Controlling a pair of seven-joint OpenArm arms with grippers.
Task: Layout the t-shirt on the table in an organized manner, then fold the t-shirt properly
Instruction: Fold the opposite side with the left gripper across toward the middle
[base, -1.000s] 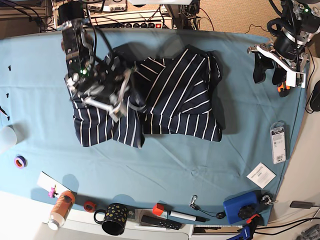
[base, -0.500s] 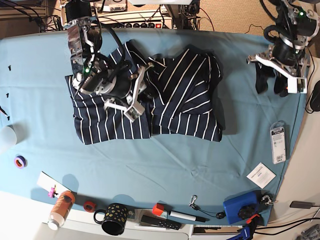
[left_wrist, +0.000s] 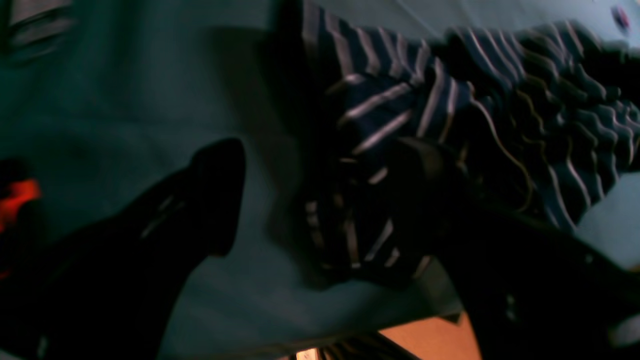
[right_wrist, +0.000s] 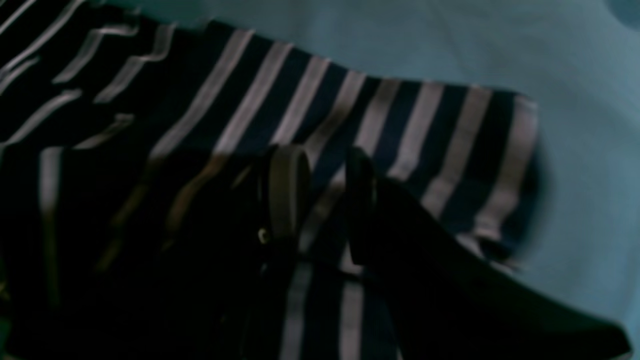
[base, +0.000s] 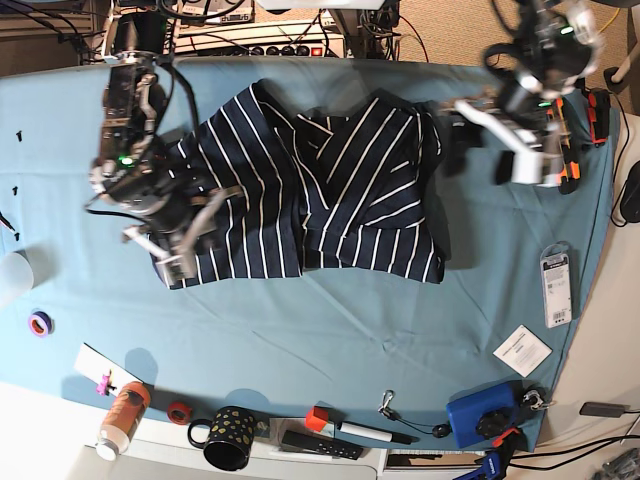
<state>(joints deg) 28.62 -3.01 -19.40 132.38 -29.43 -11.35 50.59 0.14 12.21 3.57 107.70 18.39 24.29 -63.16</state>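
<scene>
The navy t-shirt (base: 330, 190) with thin white stripes lies partly spread and creased on the teal table (base: 330, 330). My right gripper (base: 180, 245) is at the shirt's left front corner. In the right wrist view its fingers (right_wrist: 287, 190) are over striped fabric of the t-shirt (right_wrist: 350, 100), and my right gripper (right_wrist: 325, 170) is part open. My left gripper (base: 478, 158) hovers just off the shirt's right edge, jaws wide apart. In the left wrist view my left gripper (left_wrist: 320, 165) spans bare table (left_wrist: 125, 100) and the bunched edge of the t-shirt (left_wrist: 400, 100).
Along the front edge stand an orange bottle (base: 122, 415), a dotted black mug (base: 228, 437), a marker (base: 365, 432) and a blue box (base: 480, 415). A packet (base: 555, 285) and white card (base: 522, 350) lie at the right. Cables and a power strip (base: 270, 45) run behind.
My right gripper has moved left and toward the front over the shirt's left half. My left arm has swung in from the far right to the shirt's right edge, jaws opening wider.
</scene>
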